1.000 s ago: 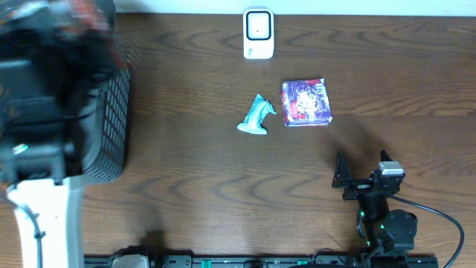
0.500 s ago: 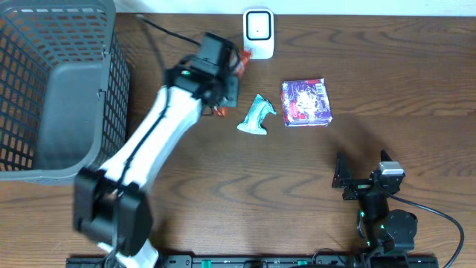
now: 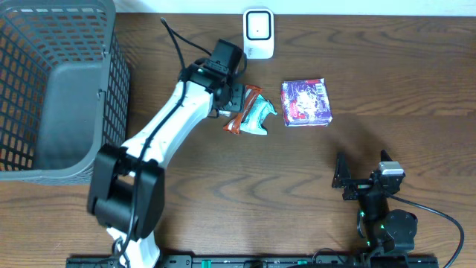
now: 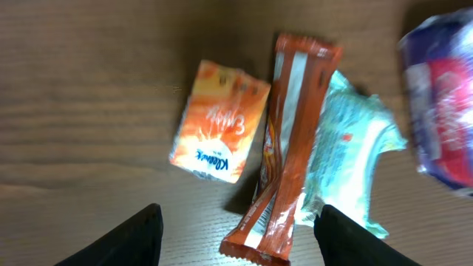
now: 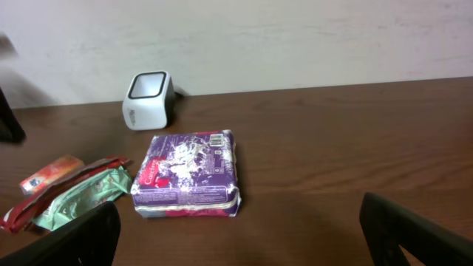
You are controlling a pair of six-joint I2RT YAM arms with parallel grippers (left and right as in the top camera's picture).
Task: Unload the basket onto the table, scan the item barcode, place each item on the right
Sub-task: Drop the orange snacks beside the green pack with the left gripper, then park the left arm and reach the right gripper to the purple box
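Note:
A red-orange wrapped bar lies flat on the table, partly over a teal packet; from overhead the bar is just left of that packet. My left gripper hovers over the bar's near end, open, its fingers either side and touching nothing; overhead it sits below the scanner. The white scanner stands at the table's far edge. My right gripper is open and empty, well short of the purple packet.
An orange tissue pack lies left of the bar. The purple packet sits right of the teal one. A grey mesh basket fills the far left. The right arm rests near the front right.
The left arm swung from over the basket to the spot below the scanner. Its gripper opened, and the red-orange bar now lies on the table against the teal packet. The right arm stayed still.

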